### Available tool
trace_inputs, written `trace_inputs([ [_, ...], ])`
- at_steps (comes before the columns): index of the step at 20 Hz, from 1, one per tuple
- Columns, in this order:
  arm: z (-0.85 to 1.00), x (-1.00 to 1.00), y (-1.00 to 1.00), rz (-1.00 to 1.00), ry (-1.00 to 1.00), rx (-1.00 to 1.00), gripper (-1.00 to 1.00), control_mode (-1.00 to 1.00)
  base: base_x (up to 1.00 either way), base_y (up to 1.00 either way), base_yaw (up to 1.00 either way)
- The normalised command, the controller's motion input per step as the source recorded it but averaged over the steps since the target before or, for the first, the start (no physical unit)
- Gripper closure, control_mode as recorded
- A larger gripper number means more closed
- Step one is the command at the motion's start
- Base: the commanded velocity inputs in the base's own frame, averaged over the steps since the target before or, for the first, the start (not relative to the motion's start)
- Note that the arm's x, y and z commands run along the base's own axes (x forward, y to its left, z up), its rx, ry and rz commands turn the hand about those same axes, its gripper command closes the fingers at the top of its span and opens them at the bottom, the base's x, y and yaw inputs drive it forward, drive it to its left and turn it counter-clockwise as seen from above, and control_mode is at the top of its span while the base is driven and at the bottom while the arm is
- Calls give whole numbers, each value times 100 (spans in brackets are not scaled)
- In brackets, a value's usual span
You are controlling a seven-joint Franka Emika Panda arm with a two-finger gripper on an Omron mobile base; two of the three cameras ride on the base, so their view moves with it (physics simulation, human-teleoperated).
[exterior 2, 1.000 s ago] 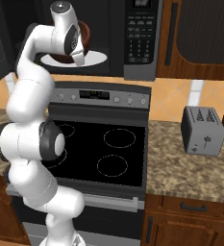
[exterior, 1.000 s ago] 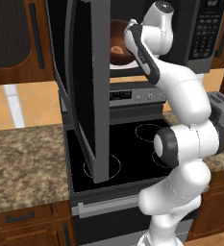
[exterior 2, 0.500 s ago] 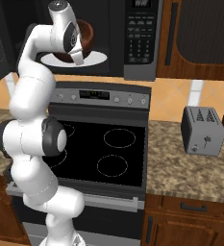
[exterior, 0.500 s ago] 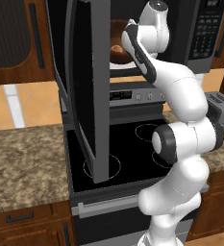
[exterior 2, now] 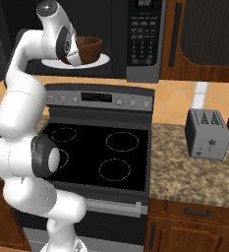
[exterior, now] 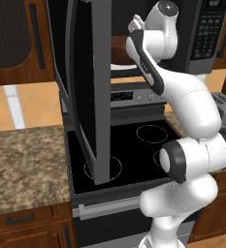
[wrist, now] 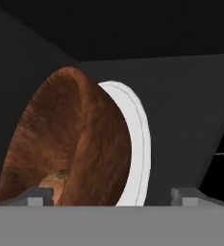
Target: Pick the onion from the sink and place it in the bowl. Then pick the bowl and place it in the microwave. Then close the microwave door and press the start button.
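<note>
The dark reddish-brown bowl [exterior 2: 89, 48] stands on the white turntable plate [exterior 2: 102, 61] inside the microwave [exterior 2: 143, 37]. In the hand view the bowl [wrist: 80, 144] looms close, and a patch of the orange-brown onion [wrist: 51, 185] shows deep inside it. My gripper [wrist: 111, 194] is open, its fingertips [wrist: 36, 194] wide apart on either side of the bowl's near rim without pinching it. From the right base view the gripper [exterior 2: 72, 55] hangs at the bowl's left edge. The microwave door [exterior: 92, 87] stands swung wide open. The sink is out of view.
The open door juts out over the left part of the black stovetop [exterior 2: 101, 147]. A grey toaster [exterior 2: 207, 133] sits on the granite counter [exterior: 22, 160] to the stove's right. The microwave's keypad column [exterior: 209, 29] is beside the cavity.
The jaws have sprung open and let go of the bowl's rim. The bowl now rests on the turntable plate. The arm has barely moved.
</note>
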Motion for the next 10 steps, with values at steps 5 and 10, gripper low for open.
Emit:
trace_inputs([
  [5,-41,-91,1,1,-24,-4,-100,-100,0,0,0],
  [10,-16,-91,-2,0,-20,-13,-100,-100,0,0,0],
])
